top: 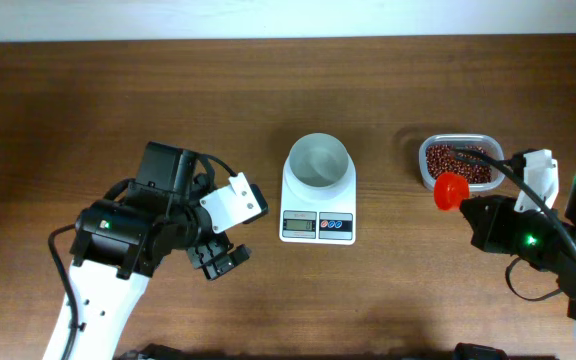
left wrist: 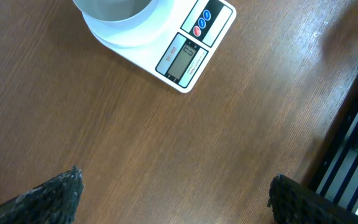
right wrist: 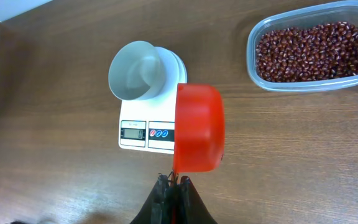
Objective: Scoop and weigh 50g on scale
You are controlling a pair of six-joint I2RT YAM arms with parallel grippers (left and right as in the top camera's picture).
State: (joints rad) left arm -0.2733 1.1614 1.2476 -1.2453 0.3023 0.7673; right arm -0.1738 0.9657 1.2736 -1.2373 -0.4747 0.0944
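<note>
The scale (top: 318,205) sits mid-counter (top: 88,100), with its round white bowl (top: 318,162) on the far end and the grey display and red and blue buttons on the near end. The display reads 0.

The beans (top: 460,163) lie in a loose heap inside a clear tub (top: 423,165) to the right of the scale, apart from it.

The right jaws are shut tight on the thin handle of a red scoop (right wrist: 197,127). From overhead the scoop hangs right of the scale, over the near rim of the tub. From the right wrist its rounded outside faces the camera, so I cannot tell whether it holds anything.

The left arm (top: 118,240) is to the left of the scale and a little nearer. The left jaws are spread wide, holding nothing. In the left wrist view the two dark fingertips (left wrist: 55,196) sit at the bottom corners over bare wood, with the scale at the top.
</note>
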